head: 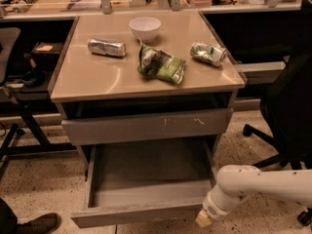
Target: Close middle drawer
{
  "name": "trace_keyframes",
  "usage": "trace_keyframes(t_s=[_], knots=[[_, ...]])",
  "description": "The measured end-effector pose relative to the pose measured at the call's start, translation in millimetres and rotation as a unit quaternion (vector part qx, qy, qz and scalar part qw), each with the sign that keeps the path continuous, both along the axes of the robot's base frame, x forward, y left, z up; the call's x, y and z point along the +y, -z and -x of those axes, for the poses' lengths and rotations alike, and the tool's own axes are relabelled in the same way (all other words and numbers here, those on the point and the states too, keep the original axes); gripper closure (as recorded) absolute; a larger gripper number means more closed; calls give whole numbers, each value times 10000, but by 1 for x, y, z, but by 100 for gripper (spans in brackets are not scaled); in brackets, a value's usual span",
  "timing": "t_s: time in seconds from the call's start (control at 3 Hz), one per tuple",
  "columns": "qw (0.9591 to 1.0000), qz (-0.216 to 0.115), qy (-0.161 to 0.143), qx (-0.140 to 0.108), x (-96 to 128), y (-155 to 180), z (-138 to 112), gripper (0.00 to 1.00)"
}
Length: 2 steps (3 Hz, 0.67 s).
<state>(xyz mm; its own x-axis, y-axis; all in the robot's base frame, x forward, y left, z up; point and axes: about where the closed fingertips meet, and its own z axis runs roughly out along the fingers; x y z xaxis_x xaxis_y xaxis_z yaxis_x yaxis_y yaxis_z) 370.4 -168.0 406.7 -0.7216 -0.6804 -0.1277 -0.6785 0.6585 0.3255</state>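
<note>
Middle drawer [136,214] is pulled well out below the scratched drawer front [146,126], tray bare. Tool [203,220] sits low at the drawer's front right corner, touching or just beside the front panel; can't tell whether it's clenched or released. Desk [97,79] carries a white bowl [145,27], a can [106,47] and a green bag [161,65].

Middle drawer [146,182] is showing plain grey, tray and front alike. Upper drawer front [146,126] is showing grey with pale scratch marks. Tabletop [92,79] is gleaming tan. Bowl [145,27] is showing white. Can [106,47] is shining silver. Bag [162,65] is displaying green with white and dark patches. Crumpled can [208,53] is showing silver and green. Floor [39,182] is showing beige speckle. Gripper [204,220], sitting low right just beside the middle drawer's front corner, is showing cream on a white arm [263,183].
</note>
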Motion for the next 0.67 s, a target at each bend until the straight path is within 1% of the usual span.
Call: trace_keyframes(t_s=[0.33, 0.67], knots=[[10000, 18, 67, -39, -4, 4, -14, 100], [9999, 57, 96, -118, -7, 3, -34, 100]])
